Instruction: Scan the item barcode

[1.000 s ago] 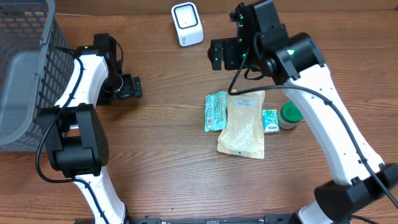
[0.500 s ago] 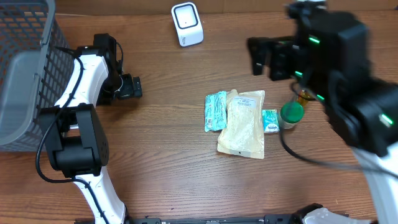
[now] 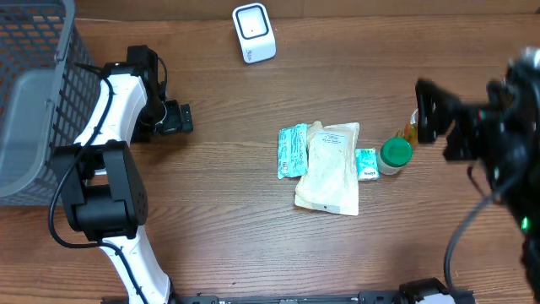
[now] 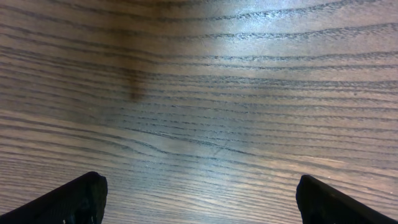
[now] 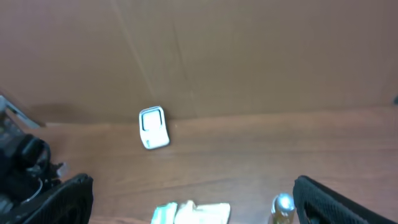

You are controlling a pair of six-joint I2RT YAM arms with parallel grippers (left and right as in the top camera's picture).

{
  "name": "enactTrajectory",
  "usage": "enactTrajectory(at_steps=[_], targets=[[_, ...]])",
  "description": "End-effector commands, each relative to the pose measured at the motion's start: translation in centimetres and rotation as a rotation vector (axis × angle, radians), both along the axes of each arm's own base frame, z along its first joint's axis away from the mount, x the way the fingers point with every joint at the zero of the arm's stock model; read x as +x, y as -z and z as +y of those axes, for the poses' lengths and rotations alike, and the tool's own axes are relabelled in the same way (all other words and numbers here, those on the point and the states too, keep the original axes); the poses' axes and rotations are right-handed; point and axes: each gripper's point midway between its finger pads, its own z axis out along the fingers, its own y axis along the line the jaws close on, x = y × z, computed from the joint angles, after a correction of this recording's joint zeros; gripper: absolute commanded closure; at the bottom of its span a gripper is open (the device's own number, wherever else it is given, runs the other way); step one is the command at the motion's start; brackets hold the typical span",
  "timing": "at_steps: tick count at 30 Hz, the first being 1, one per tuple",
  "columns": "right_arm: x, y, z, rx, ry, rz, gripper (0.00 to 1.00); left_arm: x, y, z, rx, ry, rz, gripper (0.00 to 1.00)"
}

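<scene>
Left wrist shows left tool (image 4: 202, 200) spread wide over the wooden table (image 4: 199, 93) (right tool (image 5: 196, 200) equally wide, both empty)

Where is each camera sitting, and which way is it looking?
Overhead: fixed above the table, looking straight down; shows the left arm, right arm, white scanner, packets and basket.
Left wrist: low over the table, facing bare wood; its open jaws' tips show in the bottom corners.
Right wrist: raised, facing across the table toward the back wall; its open jaws' tips show in the bottom corners too.
Shared: overhead and right wrist both see the white scanner and packets.
</scene>
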Motion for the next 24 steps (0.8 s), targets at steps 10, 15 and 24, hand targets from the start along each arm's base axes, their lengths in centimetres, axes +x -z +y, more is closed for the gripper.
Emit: enactTrajectory(at_steps=[10, 15, 24], targets=[[-1.9, 11.4, -2.0, 0.017, 0.062, -0.110, 0.00, 0.4, -0.7, 0.3, 0.011, -0.018, -0.019, 0.00], [-2.2, 15.0, -2.0, 0.034, 0.060, -0.234, 0.00, 0.4, -0.7, 0.3, 0.011, -0.018, -0.019, 0.00], [-2.6, 16.0, -1.4, 0.072, 0.016, -0.504, 0.00, 0.4, -0.7, 0.3, 0.011, -0.018, -0.019, 0.00]])
